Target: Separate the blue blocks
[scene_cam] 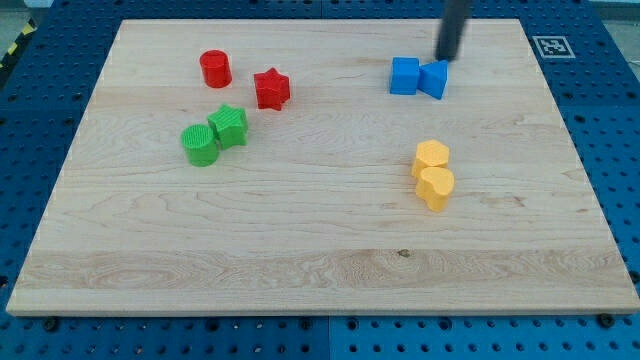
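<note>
Two blue blocks touch each other near the view's top right: a blue cube [404,76] on the left and a blue wedge-like block [435,79] on the right. My tip [445,57] stands just above the blue wedge-like block, at its upper right edge, very close to it or touching it.
A red cylinder [215,69] and a red star [271,88] lie at the upper left. A green cylinder [200,145] and a green block [229,127] touch below them. Two yellow blocks [431,157] [436,187] touch right of centre. The blue surface has a tag [552,46] just right of the wooden board's top right corner.
</note>
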